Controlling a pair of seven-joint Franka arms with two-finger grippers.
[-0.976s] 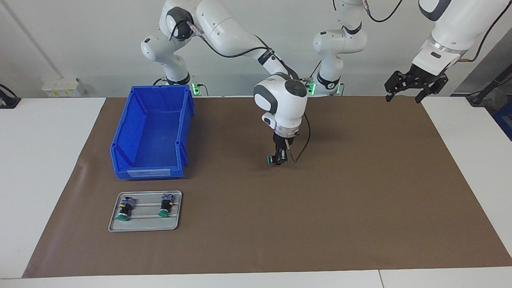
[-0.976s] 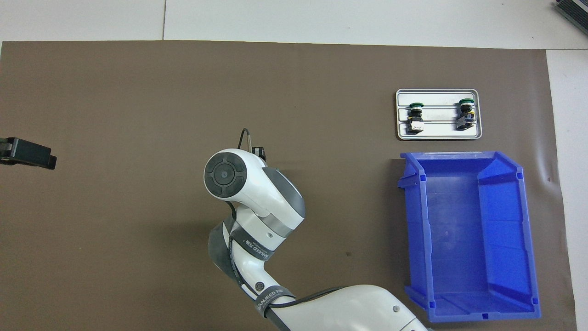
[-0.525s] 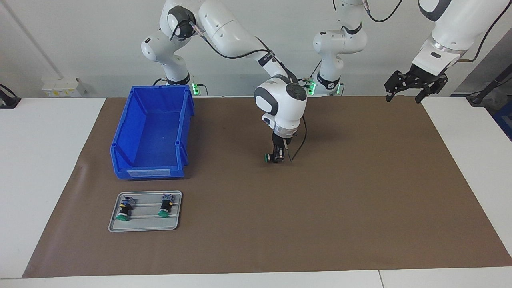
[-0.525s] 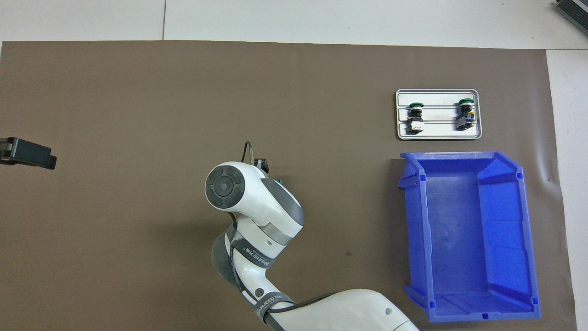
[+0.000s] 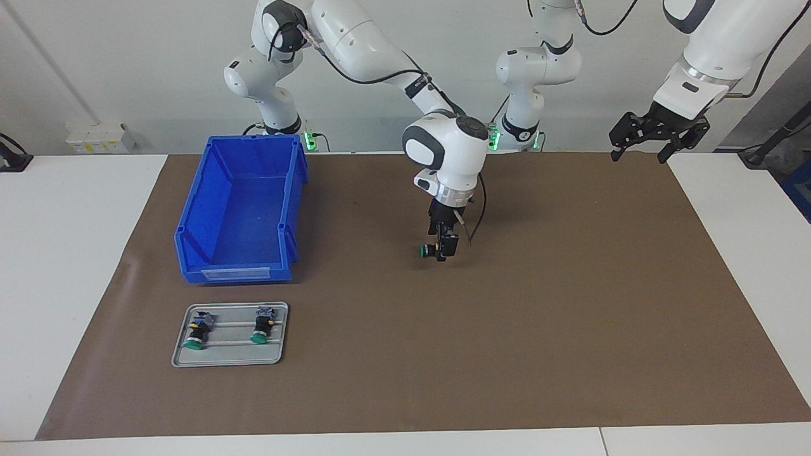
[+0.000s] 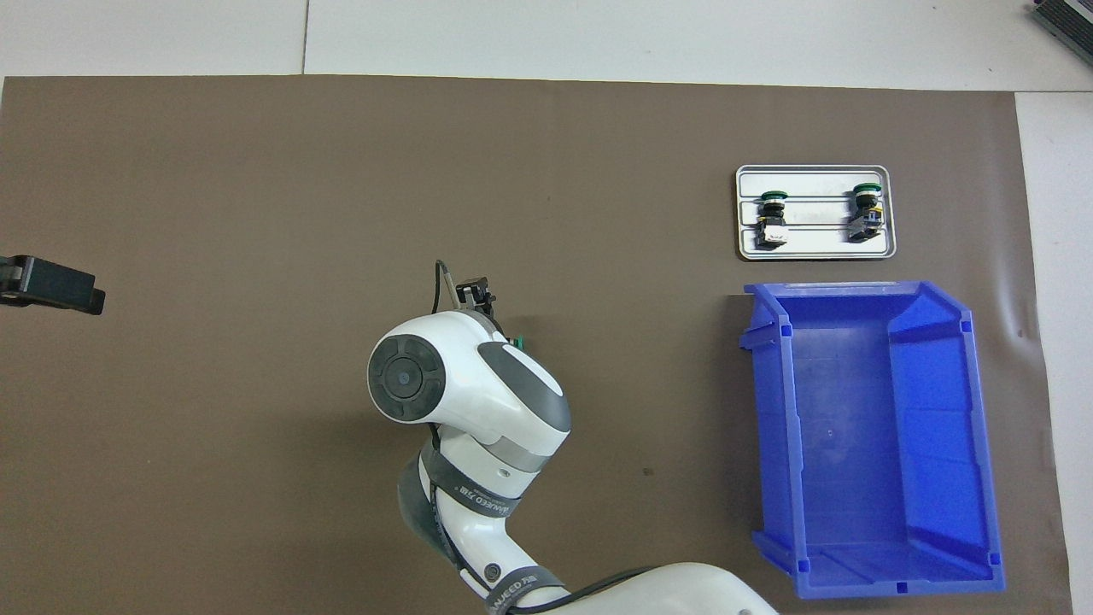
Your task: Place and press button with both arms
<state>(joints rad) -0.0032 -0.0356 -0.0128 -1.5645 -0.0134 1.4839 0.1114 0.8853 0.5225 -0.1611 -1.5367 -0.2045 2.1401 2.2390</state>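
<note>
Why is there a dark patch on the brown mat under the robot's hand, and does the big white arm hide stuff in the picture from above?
Facing view: that patch is the soft shadow of the right gripper by the button. Overhead view: yes, the white arm hides most of the button, only a green edge peeks out.

At the facing view's centre, the right gripper (image 5: 443,247) points down, fingers open. The left gripper (image 5: 659,134) waits at upper right, fingers spread.

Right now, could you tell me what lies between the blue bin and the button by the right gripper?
Nothing: in the facing view, only bare brown mat separates the blue bin from the button by the right gripper.
</note>
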